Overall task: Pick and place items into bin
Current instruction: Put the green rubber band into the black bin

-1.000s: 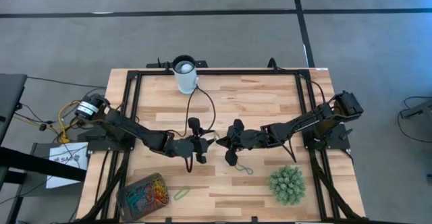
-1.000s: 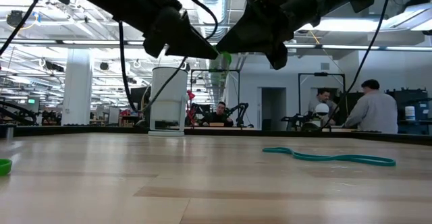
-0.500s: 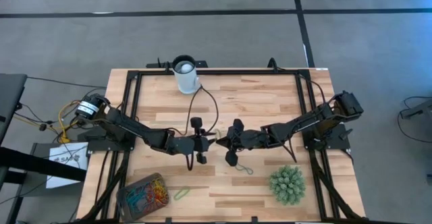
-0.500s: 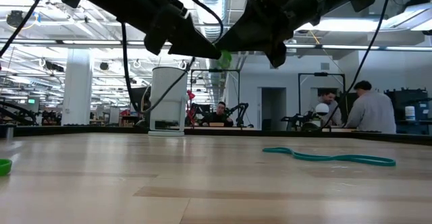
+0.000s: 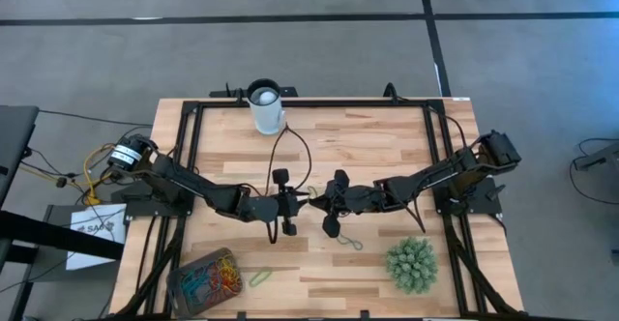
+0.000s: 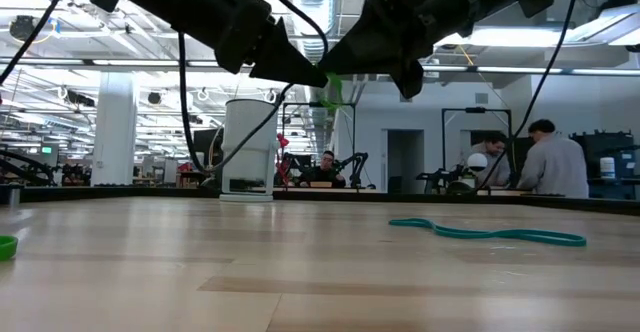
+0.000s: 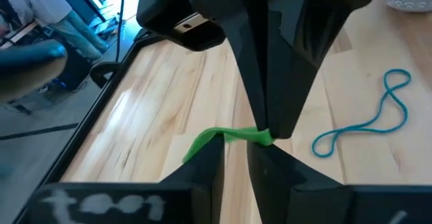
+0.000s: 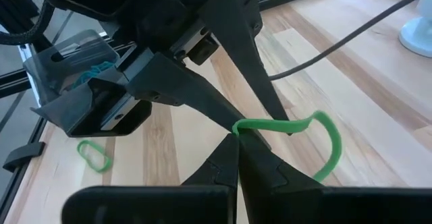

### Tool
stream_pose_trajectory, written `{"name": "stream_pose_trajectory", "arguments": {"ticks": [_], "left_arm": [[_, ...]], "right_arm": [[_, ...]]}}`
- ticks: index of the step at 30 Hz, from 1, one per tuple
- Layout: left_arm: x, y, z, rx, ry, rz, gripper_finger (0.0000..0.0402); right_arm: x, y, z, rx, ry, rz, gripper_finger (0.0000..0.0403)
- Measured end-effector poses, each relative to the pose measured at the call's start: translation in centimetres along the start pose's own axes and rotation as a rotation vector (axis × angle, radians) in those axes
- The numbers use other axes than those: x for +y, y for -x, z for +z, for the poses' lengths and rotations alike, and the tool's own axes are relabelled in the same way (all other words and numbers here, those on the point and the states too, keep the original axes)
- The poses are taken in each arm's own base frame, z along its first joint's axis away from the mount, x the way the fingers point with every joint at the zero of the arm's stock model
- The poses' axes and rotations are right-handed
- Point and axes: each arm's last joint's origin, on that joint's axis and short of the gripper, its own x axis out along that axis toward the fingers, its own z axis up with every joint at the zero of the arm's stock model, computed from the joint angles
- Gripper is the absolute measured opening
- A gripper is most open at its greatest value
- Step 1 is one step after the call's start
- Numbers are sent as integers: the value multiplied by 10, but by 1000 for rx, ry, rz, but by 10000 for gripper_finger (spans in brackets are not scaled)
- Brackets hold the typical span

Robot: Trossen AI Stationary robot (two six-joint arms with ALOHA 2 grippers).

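Observation:
Above the table's middle my two grippers meet tip to tip. My right gripper (image 8: 236,146) is shut on a light green band (image 8: 297,124), also seen in the low view (image 6: 332,89). My left gripper (image 7: 235,158) is open by a narrow gap. Its fingertips (image 8: 288,130) stand at either side of the stretch of band beside the right fingers. A teal band (image 5: 350,241) lies flat on the table near the right gripper. Another green band (image 5: 259,277) lies beside the bin (image 5: 180,275), which stands at the near left holding several coloured bands. My right gripper pinches the green band's end (image 8: 237,125) between the free ends of its two fingers. It comes from the table's right, slanting down. The band is lifted clear of the table; its free loop (image 8: 329,150) arches away and hangs down. My left gripper: I cannot tell whether its fingertips touch the band.
A white cup (image 5: 266,106) stands at the far edge. A spiky green plant ball (image 5: 411,265) sits at the near right. Cables run from the left arm over the table's middle. People stand in the room beyond the far edge.
My left gripper has rolled a little about its own pointing line while staying at the green band. The right gripper and the band have kept still.

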Motion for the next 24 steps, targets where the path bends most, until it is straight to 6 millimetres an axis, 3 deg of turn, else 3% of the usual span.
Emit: {"name": "stream_pose_trajectory", "arguments": {"ticks": [14, 24], "left_arm": [[-1, 0, -9, 79, 34, -2, 138], [-3, 4, -7, 70, 101, 118, 142]], "right_arm": [[-2, 0, -2, 10, -12, -37, 1], [-6, 0, -8, 51, -61, -118, 1]]}}
